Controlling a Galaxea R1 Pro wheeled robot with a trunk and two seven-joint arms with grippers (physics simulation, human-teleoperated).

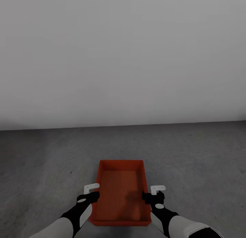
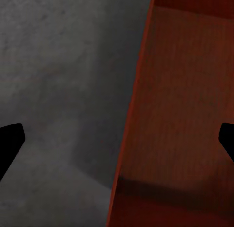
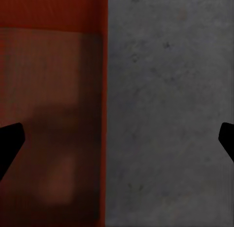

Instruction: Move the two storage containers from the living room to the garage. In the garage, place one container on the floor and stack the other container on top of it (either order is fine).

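1. Against the plain grey-white wall (image 1: 123, 60) of the garage, your head view shows one storage container (image 1: 121, 193) over the dark concrete floor (image 1: 44, 156), long axis pointing away from you. Whether it rests on the floor or hangs just above it, you cannot tell.

2. Progress, judged: one container has reached the garage. A second one is not visible in these frames, so the stack is not yet made; fetching and stacking look to be what is left.

3. Left pincer (image 1: 91, 192): it sits at the container's left long wall. In the left wrist view the fingers (image 2: 10, 144) stand wide apart, one over bare floor, one over the container's inside (image 2: 180, 114), with the wall between them. Open, straddling, no clamp.

4. Right pincer (image 1: 154, 193): it sits at the right long wall. In the right wrist view the fingers (image 3: 10, 144) are likewise spread, the wall (image 3: 105, 114) running between them, orange on one side, concrete (image 3: 170, 90) on the other. Open.

5. Judgement: neither pincer grips the container now.
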